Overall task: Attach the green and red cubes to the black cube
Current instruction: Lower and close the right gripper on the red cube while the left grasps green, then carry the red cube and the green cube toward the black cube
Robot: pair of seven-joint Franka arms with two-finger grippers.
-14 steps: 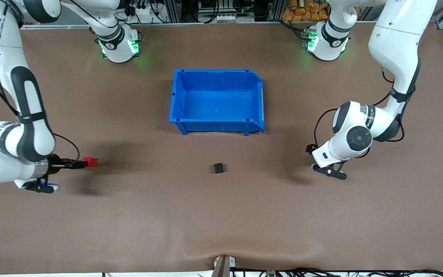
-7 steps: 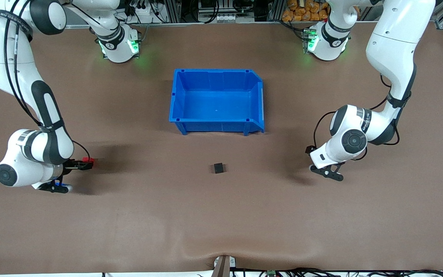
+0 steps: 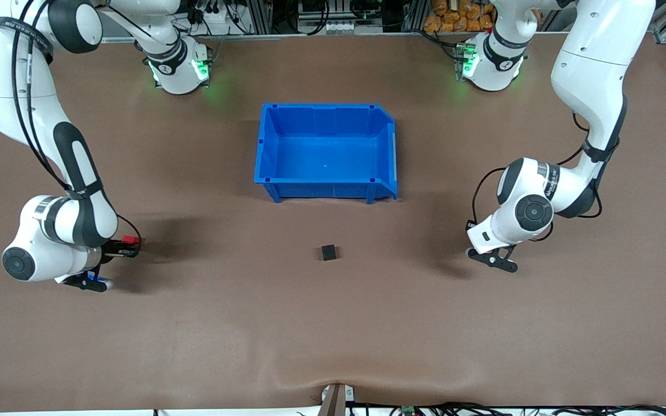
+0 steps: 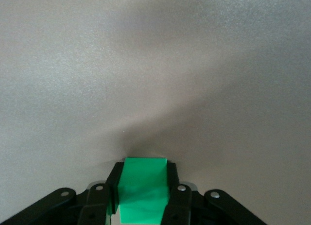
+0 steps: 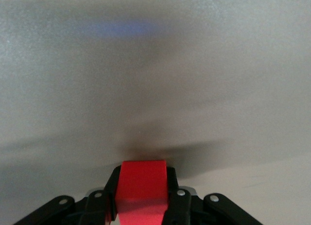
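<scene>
Table cover (image 3: pixel 333 323): matt brown sheet, finely grained.
Blue bin (image 3: pixel 327 112): smooth, slightly glossy plastic.
Black cube (image 3: pixel 328 252): matt.
Green cube (image 4: pixel 142 188): smooth, plain-coloured.
Red cube (image 5: pixel 142 190): smooth, plain-coloured.
Arm shells (image 3: pixel 590 52): glossy white plastic.

- The right gripper (image 3: pixel 130 245) has swung in toward the middle of the table a bit, closing around the red cube (image 3: pixel 130 240), so more of the cube is tucked under the wrist now.
- The right arm's elbow and forearm stand more upright than a second ago.
- The left gripper's wrist (image 3: pixel 532 212) nudged slightly toward the table's middle, then barely back.
</scene>
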